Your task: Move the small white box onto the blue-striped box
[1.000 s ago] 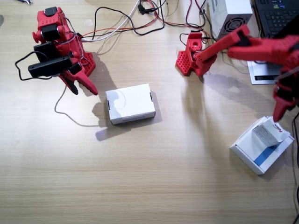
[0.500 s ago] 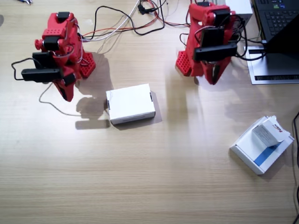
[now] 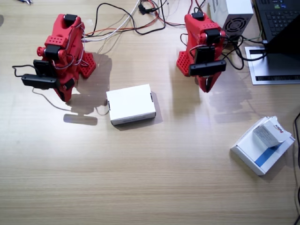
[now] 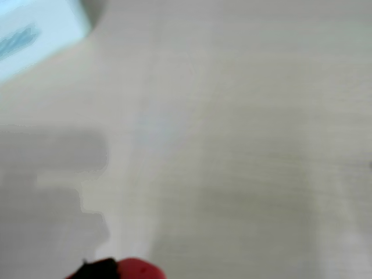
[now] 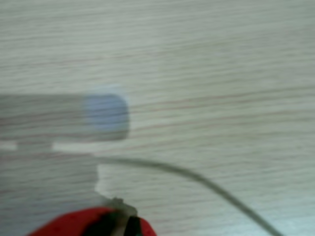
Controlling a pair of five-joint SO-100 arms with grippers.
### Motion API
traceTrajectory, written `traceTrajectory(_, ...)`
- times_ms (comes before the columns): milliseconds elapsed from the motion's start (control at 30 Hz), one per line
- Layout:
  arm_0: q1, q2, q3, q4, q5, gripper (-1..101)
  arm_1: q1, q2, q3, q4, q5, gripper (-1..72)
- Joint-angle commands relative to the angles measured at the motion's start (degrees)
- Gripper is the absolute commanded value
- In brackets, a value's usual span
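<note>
**Small carton lies on the striped box, clear of both arms**

Pale wood surface (image 3: 154,178) in the fixed view: the small white box (image 3: 268,133) lies tilted on the blue-striped box (image 3: 261,147), well beyond and below the left gripper (image 3: 206,84), the nearer one. The right gripper (image 3: 63,93) hangs farther off. Both look empty; I cannot tell how their jaws stand.

Both wrist views are blurred.
</note>
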State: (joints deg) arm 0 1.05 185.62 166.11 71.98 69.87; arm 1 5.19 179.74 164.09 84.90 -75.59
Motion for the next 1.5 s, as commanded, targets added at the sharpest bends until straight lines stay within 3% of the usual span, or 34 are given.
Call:
traceTrajectory(0, 1.5, 1.8, 8.1, -2.5, 6.1, 0, 0.8, 1.8, -0.6, -0.6, -1.4, 4.9)
traceTrajectory(67, 2.4, 1.8, 8.0, -2.5, 9.1, 0, 2.5, 1.8, -0.6, -0.4, -3.4, 4.4)
traceTrajectory(433, 0.1, 1.7, 8.0, -2.5, 6.2, 0, 3.0, 1.8, -0.6, -0.4, -2.5, 4.3)
traceTrajectory(1467, -2.6, 1.7, 8.0, -2.5, 8.4, 0, 3.2, 1.8, -0.6, -0.3, -4.5, 3.9)
